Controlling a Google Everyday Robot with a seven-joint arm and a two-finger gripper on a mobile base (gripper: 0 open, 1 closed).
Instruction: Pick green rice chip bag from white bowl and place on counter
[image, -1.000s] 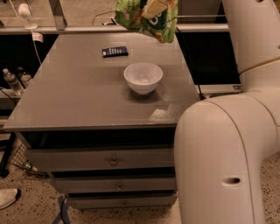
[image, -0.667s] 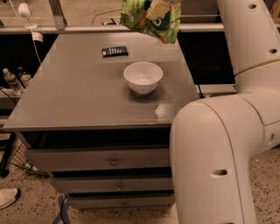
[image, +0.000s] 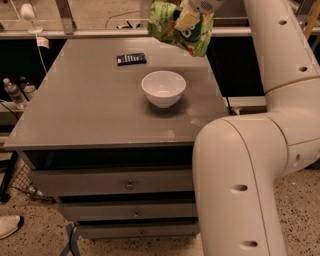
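Note:
The green rice chip bag (image: 172, 27) hangs in the air above the far right part of the counter (image: 85, 105), held at its top. My gripper (image: 190, 15) is shut on the bag near the top edge of the view, above and behind the white bowl (image: 163, 88). The bowl stands upright and empty on the counter, right of centre. The bag is clear of the bowl, tilted, with its lower corner pointing down to the right.
A small black remote-like object (image: 131, 59) lies on the counter behind the bowl. My large white arm (image: 250, 170) fills the right side in front of the cabinet. Drawers (image: 115, 185) face forward below. A water bottle (image: 12, 92) stands at the left.
The view has not shifted, so the bowl and cabinet sit where they were. The bag stays held high above the counter's far right part.

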